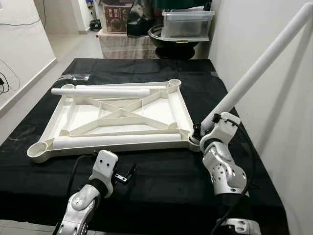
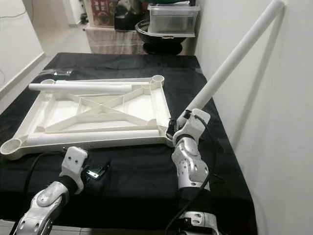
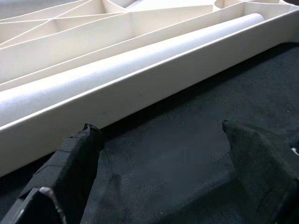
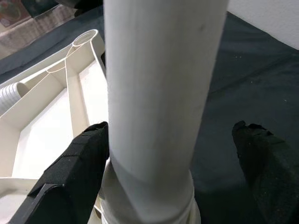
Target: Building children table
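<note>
The white table frame [image 1: 117,115] is laid upside down on the black-covered tabletop [image 1: 161,181]. One leg [image 1: 259,66] is seated at a slant in the near right corner socket, so assembly is judged barely begun: three more legs, two [image 1: 100,91] at the far side and one [image 1: 115,141] at the near side, lie loose in the frame, and the other sockets are seen empty. The right claw [image 4: 170,154] is spread around the slanted leg's base, one finger beside it, the other well apart. The left claw [image 3: 159,158] is spread wide and holds nothing, just near of the frame's near rail
</note>
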Motion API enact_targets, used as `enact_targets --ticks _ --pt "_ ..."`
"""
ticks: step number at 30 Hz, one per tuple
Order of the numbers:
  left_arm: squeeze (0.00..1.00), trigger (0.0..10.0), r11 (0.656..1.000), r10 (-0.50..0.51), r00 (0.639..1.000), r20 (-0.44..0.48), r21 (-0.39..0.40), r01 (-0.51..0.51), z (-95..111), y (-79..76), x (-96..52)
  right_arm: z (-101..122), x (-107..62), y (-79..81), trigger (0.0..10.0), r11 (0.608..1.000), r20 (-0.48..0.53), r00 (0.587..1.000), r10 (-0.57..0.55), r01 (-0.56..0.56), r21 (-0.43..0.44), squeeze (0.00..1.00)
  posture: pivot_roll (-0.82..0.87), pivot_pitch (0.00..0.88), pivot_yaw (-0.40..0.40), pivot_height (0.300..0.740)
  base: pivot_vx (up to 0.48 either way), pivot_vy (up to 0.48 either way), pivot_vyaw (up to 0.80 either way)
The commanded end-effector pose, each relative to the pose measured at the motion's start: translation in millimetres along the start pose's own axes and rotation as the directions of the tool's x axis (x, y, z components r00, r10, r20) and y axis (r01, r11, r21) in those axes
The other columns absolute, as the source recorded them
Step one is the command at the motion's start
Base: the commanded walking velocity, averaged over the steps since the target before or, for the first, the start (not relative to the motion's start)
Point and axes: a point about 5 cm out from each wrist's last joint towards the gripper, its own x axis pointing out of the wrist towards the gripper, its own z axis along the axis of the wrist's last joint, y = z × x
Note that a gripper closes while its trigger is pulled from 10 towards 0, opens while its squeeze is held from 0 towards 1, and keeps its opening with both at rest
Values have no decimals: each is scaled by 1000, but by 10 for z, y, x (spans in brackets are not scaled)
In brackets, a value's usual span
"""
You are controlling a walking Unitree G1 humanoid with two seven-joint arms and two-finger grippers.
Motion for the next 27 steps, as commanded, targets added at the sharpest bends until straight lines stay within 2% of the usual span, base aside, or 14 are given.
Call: enact_targets --ticks 1,7,19,27 --pt "0 10000 1000 1 1000 -23 10 0 -60 13 -20 52 35 -11 10000 1000 12 1000 5 -5 30 0 5 0 -42 740 0 0 0" --pt "0 10000 1000 0 1000 -24 10 0 -64 7 -18 109 62 -6 10000 1000 32 999 15 -15 13 0 5 0 -42 740 0 0 0" --pt "0 10000 1000 -9 1000 -24 14 9 -69 -7 -1 328 227 18 10000 998 60 996 68 -68 -6 0 11 0 -45 740 0 0 0" --pt "0 10000 1000 -9 1000 -24 14 9 -69 -7 -1 328 227 18 10000 998 60 996 68 -68 -6 0 11 0 -45 740 0 0 0"
